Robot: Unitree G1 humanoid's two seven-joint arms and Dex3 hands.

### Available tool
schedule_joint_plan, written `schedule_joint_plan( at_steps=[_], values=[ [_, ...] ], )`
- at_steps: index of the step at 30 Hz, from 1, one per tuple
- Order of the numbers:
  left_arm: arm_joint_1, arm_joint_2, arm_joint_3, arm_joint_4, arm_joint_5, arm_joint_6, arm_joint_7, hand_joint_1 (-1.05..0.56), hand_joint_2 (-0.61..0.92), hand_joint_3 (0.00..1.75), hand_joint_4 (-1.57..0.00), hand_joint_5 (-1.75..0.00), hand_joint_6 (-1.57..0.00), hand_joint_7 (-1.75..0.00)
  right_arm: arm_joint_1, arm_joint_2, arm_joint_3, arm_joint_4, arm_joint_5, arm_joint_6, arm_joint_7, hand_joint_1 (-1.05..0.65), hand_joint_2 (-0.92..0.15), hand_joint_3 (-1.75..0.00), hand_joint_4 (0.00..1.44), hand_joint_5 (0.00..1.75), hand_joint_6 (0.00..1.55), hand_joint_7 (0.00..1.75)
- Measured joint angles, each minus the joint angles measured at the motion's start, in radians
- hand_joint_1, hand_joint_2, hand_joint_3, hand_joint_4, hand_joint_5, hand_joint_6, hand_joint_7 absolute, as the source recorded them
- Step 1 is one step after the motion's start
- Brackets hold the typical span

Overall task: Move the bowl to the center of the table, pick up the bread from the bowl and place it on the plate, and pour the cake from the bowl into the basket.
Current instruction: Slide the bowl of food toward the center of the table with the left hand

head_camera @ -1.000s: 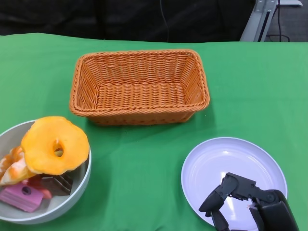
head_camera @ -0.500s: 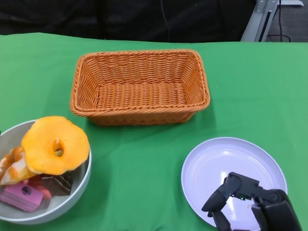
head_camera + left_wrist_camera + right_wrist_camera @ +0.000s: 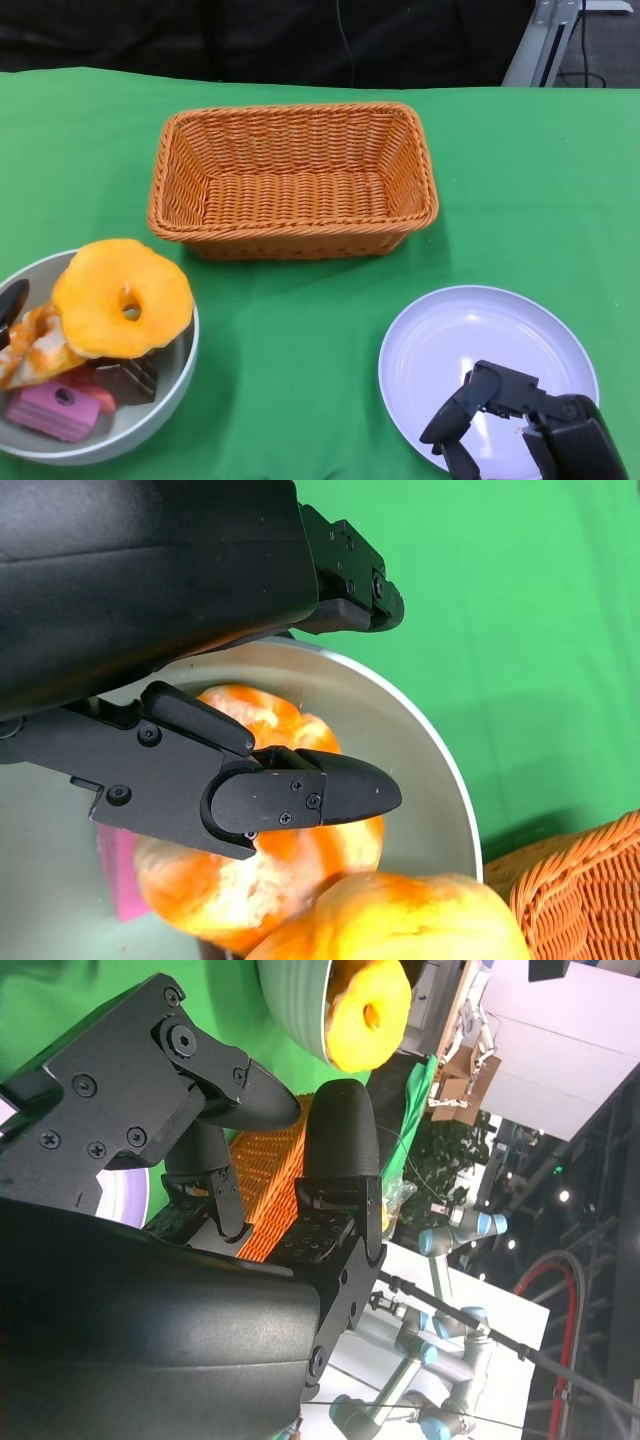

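The grey bowl (image 3: 186, 368) sits at the table's front left. A round orange bread with a hole (image 3: 122, 299) leans on top of it, over an orange-white piece (image 3: 35, 350), a brown cake (image 3: 126, 378) and a pink cake (image 3: 55, 408). Only a black tip of my left hand (image 3: 10, 298) shows at the picture's edge. In the left wrist view my left hand (image 3: 200, 770) has one finger inside the bowl's rim (image 3: 432, 765) and one outside it, not gripping it. My right hand (image 3: 520, 420) hovers over the near edge of the white plate (image 3: 480, 325), fingers nearly closed, holding nothing.
An orange wicker basket (image 3: 290, 180) stands at the middle back with nothing in it. Green cloth (image 3: 290, 340) covers the table between bowl, basket and plate. Dark background lies beyond the far edge.
The bowl with its contents has slid a little to the right, and a black fingertip of my left hand now shows inside its left rim. My right hand has barely moved.
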Motion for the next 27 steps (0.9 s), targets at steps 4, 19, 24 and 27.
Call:
schedule_joint_plan(
  at_steps=[4, 19, 24, 27],
  values=[
    [0.009, -0.005, 0.001, -0.034, -0.023, 0.059, -0.017, -0.64, 0.92, 0.41, -0.19, 0.0, -0.2, -0.01, 0.0, 0.0, 0.0, 0.0, -0.003, 0.0, -0.001, -0.21, -0.39, -1.22, 0.9, 1.41, 0.82, 1.23],
    [0.088, -0.015, -0.021, -0.242, -0.12, 0.19, -0.124, -0.64, 0.92, 0.48, -0.09, 0.0, -0.1, 0.0, -0.006, 0.002, -0.004, 0.004, -0.027, -0.01, -0.014, -0.24, -0.41, -1.17, 0.91, 1.4, 0.83, 1.2],
    [0.132, -0.029, -0.013, -0.334, -0.163, 0.229, -0.134, -0.63, 0.92, 0.47, -0.03, 0.0, -0.03, 0.0, -0.007, 0.002, -0.004, 0.004, -0.027, -0.013, -0.014, -0.22, -0.4, -1.18, 0.91, 1.4, 0.84, 1.21],
    [0.143, -0.072, 0.003, -0.413, -0.208, 0.311, -0.115, -0.64, 0.92, 0.44, -0.03, -0.01, -0.01, 0.0, -0.011, 0.002, -0.003, 0.004, -0.027, -0.02, -0.014, -0.22, -0.39, -1.19, 0.91, 1.4, 0.84, 1.21]
  ],
)
